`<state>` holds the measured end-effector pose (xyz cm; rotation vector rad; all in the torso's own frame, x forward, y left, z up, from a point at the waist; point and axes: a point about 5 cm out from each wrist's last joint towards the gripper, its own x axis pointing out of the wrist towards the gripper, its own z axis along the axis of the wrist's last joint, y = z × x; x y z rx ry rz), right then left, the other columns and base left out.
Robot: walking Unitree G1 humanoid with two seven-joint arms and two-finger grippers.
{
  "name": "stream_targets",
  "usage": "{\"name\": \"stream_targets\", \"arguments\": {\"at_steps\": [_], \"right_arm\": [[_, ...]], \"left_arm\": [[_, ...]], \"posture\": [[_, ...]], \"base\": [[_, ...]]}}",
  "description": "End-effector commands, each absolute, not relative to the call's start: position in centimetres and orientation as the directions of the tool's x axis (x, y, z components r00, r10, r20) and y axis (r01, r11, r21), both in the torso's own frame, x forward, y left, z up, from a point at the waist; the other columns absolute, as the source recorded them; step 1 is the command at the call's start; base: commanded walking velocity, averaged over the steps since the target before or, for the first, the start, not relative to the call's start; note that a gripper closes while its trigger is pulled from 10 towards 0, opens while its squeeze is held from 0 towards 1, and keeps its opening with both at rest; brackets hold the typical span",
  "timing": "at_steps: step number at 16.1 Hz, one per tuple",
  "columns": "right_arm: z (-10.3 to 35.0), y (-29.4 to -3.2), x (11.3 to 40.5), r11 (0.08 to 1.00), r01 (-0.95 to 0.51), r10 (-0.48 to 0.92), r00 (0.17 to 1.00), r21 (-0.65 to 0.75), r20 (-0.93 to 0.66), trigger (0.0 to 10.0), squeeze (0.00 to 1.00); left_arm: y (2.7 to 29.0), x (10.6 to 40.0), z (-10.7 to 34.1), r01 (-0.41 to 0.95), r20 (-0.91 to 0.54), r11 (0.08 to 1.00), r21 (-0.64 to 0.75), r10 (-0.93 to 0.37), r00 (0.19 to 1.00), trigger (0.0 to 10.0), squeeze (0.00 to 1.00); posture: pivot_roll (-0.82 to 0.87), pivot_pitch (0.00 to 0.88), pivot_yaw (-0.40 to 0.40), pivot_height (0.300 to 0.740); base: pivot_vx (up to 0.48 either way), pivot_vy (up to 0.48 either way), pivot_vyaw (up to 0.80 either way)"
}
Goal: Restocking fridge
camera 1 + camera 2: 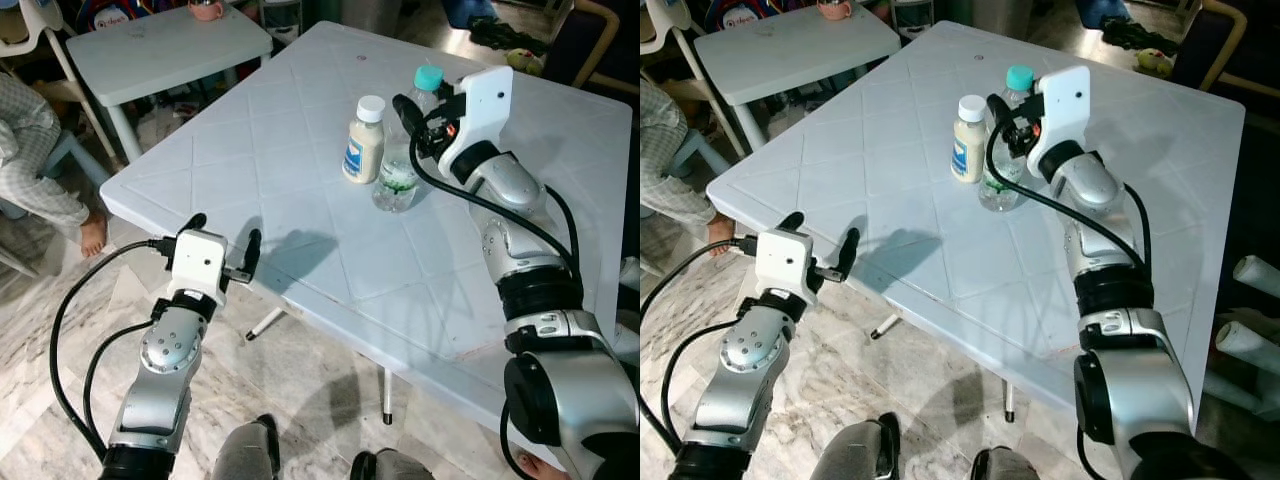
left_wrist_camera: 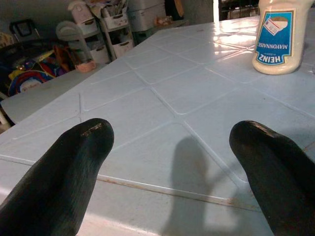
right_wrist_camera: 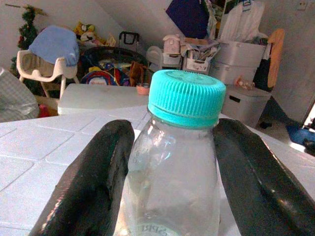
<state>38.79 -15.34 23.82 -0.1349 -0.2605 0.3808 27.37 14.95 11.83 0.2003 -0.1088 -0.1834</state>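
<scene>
Right tool (image 3: 172, 162) grasps the clear water bottle (image 1: 400, 165) high at its slick, rigid neck; likely light, yet tippy on the tabletop (image 1: 300, 210). Left tool (image 1: 222, 243) hangs released.

Water bottle (image 1: 402, 150): clear, teal cap, standing up on the table.
Mayonnaise jar (image 1: 364, 141): white cap, standing just beside it.
</scene>
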Motion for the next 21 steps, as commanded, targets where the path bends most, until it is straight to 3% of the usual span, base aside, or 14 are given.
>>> {"name": "stream_targets", "arguments": {"at_steps": [1,4,5,7,8,9,10,11,19,21], "right_arm": [[25.0,-15.4,39.0,0.912,-0.344,0.394,0.885,-0.221,0.247,10.0,0.0],[25.4,-15.5,39.1,0.913,-0.332,0.388,0.885,-0.236,0.257,10.0,0.0],[25.5,-15.5,39.1,0.911,-0.338,0.395,0.88,-0.237,0.263,10.0,1.0],[25.7,-15.1,39.1,0.898,-0.366,0.425,0.867,-0.245,0.262,10.0,1.0],[25.7,-15.0,39.1,0.896,-0.368,0.428,0.865,-0.25,0.26,10.0,0.85],[25.7,-15.0,39.1,0.896,-0.367,0.427,0.867,-0.25,0.258,10.0,0.0],[25.8,-15.0,39.2,0.893,-0.373,0.433,0.863,-0.251,0.26,1.9,0.0],[25.9,-15.0,39.2,0.892,-0.376,0.437,0.86,-0.251,0.263,0.0,0.0],[25.4,-14.7,38.9,0.868,-0.416,0.48,0.843,-0.271,0.245,0.0,0.0],[24.7,-15.0,38.1,0.883,-0.394,0.455,0.854,-0.256,0.254,0.0,0.0]], "left_arm": [[14.9,27.2,11.7,0.181,0.077,0.961,0.209,-0.201,0.977,10.0,0.0],[14.8,27.2,11.7,0.182,0.076,0.961,0.207,-0.201,0.977,10.0,0.0],[14.8,27.1,11.6,0.185,0.075,0.961,0.206,-0.204,0.976,10.0,0.0],[14.7,27.2,11.6,0.188,0.072,0.96,0.205,-0.206,0.976,10.0,0.0],[14.7,27.2,11.5,0.189,0.07,0.96,0.205,-0.207,0.976,10.0,0.0],[14.7,27.2,11.5,0.189,0.069,0.96,0.205,-0.207,0.976,10.0,0.0],[14.7,27.1,11.5,0.19,0.069,0.96,0.205,-0.208,0.976,10.0,0.0],[14.6,27.1,11.5,0.19,0.068,0.96,0.204,-0.208,0.976,10.0,0.0],[14.4,27.1,11.2,0.195,0.059,0.961,0.196,-0.21,0.976,10.0,0.0],[15.1,27.3,10.9,0.123,0.033,0.972,0.201,-0.132,0.991,10.0,0.0]], "posture": [[0.13,0.132,-0.005,0.74],[0.13,0.131,-0.006,0.74],[0.12,0.133,-0.006,0.74],[0.12,0.134,-0.006,0.74],[0.12,0.134,-0.007,0.74],[0.12,0.135,-0.009,0.74],[0.12,0.135,-0.01,0.74],[0.12,0.134,-0.011,0.74],[0.12,0.127,-0.017,0.74],[0.11,0.124,-0.026,0.74]], "base": [[0.0,0.0,0.0],[0.0,0.0,0.0],[0.0,0.0,0.0],[0.0,0.0,0.0],[0.0,0.0,0.0],[0.0,0.0,0.0],[0.0,0.0,0.0],[0.0,0.0,0.0],[0.0,0.0,0.0],[0.0,0.0,0.0]]}}
